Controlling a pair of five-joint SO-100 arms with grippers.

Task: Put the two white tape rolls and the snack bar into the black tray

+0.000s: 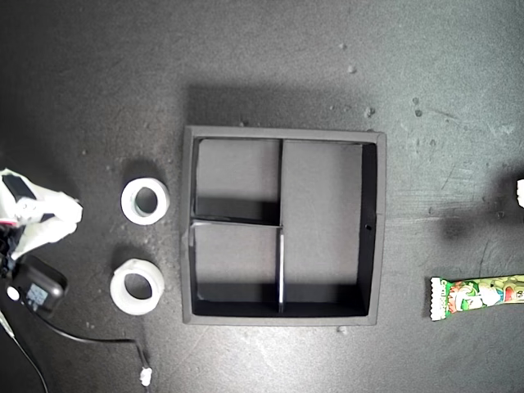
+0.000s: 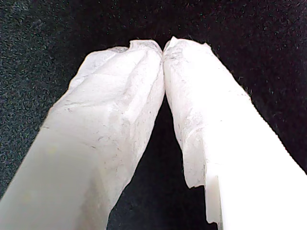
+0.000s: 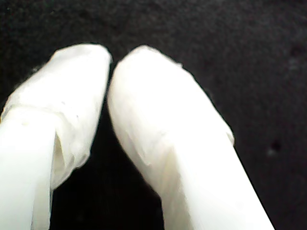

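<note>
No legible text anywhere in the views.

Snack bar, at the exterior view's right edge: green and white wrapper with cartoon print and red marks that look like lettering, too small and blurred to read.

Small black device at the exterior view's left edge: a pale label patch on its top face, marks on it unreadable.

Black tray and both white tape rolls: no markings seen.

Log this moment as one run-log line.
black tray: empty | white tape rolls: on mat, exterior view's left of tray | snack bar: exterior view's right edge | my first gripper: shut, empty | my second gripper: shut, empty
</note>
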